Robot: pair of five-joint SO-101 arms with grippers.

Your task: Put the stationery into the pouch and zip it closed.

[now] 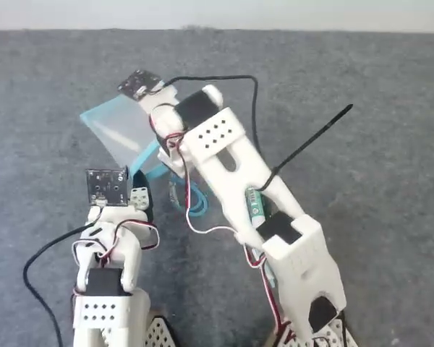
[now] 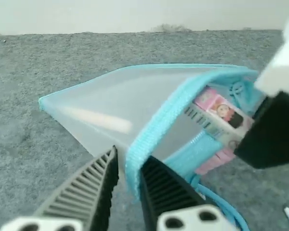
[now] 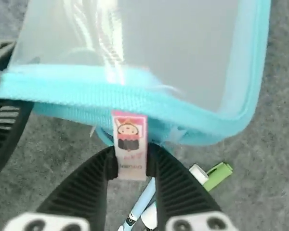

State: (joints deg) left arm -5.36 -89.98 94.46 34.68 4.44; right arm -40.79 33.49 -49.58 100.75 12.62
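Grey carpet [image 1: 390,181] — translucent blue-edged pouch [image 1: 119,134], pink eraser [image 3: 130,144] pinched.

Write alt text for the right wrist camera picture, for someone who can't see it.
The right gripper has its fingers shut on a pink eraser at the blue zipper edge of a clear pouch. Near it, a green marker and a light blue pen lie on the grey carpet.

From above, my right arm [image 1: 224,159] covers the mouth of the pouch [image 1: 116,130] and most of the green pen [image 1: 254,204] under it. The right gripper [image 3: 131,156] hides the lower end of the pink eraser [image 3: 130,137] it pinches and much of the blue pen [image 3: 143,197]. A pale streak [image 2: 94,119] inside the pouch is too blurred for me to identify.
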